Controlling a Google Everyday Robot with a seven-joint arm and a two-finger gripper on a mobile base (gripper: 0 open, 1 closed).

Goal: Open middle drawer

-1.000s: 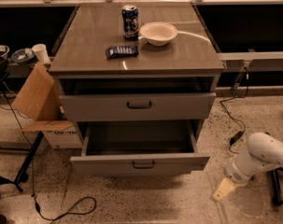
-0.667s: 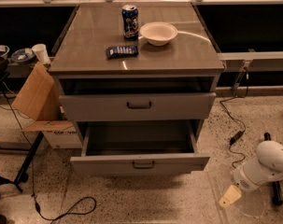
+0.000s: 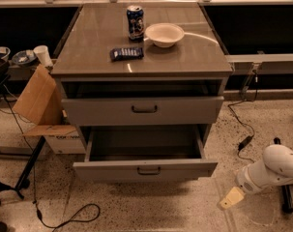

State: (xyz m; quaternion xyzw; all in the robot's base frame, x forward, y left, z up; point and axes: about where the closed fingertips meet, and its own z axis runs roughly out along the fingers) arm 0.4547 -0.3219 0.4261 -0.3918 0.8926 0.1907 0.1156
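The middle drawer [image 3: 145, 151] sits at 6 o'clock from the frame's centre, pulled well out of the grey cabinet so that its deep tray lies bare behind the low front panel and its small dark bar handle [image 3: 149, 170]. Above it, the taller-fronted top drawer [image 3: 142, 110] stands only slightly ajar. The gripper [image 3: 231, 197] hangs low over the speckled floor at 4 o'clock, well apart from the drawer's right front corner, at the end of the white arm [image 3: 276, 166]. It grasps nothing of the cabinet, and whether it is spread or closed I cannot tell. Judged from this, the opening looks essentially done, but the step in hand is moving in toward the drawer. To do that well, the arm should move in gently and not sweep across the projecting front panel, since a brush there could push the drawer back in. The black cable [image 3: 242, 124] and its power adapter [image 3: 244, 141] on the floor at 3 o'clock are things to avoid snagging. If more travel were wanted, the handle should be met squarely and drawn straight toward 6 o'clock, steadily, so that the soda can [image 3: 135, 22], bowl [image 3: 164, 34] and dark snack packet [image 3: 126, 53] on the cabinet top are not shaken.
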